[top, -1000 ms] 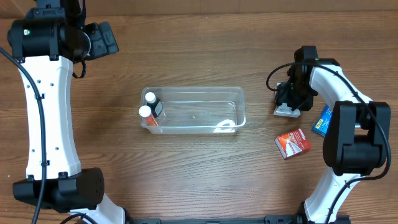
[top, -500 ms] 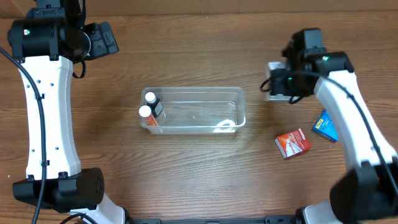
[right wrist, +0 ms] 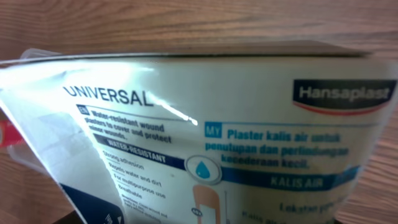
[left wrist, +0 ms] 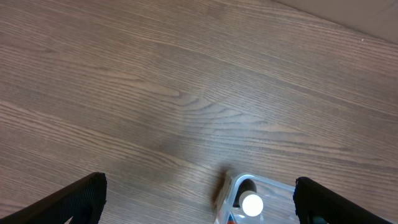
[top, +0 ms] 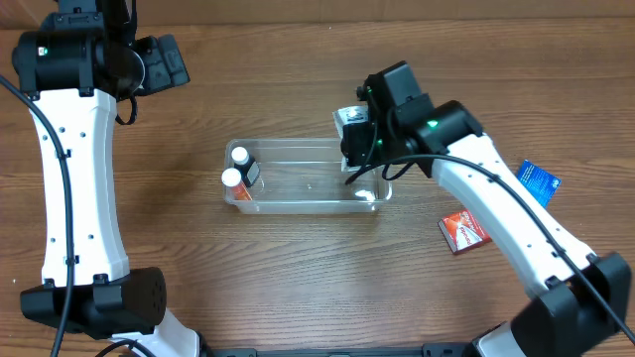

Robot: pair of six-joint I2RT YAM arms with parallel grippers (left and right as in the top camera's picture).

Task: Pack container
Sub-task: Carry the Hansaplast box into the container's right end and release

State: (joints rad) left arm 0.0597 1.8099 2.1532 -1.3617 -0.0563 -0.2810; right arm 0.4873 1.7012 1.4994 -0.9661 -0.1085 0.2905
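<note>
My right arm point(top: 486, 188), jaws clamped on a white plaster box point(right wrist: 205, 124), hangs over the upper right corner of the clear container point(top: 308, 206) at the centre of the table point(top: 298, 288). The tub's long axis runs left to right across the overhead frame, and its free floor lies down and left of the jaws. The left arm point(top: 74, 178), at upper left, is farther off, jaws spread wide and empty. Count: one container, two white-capped bottles point(top: 239, 155) in its left end, one held box, one red box point(top: 464, 230) and one blue box point(top: 539, 177), both at right.
</note>
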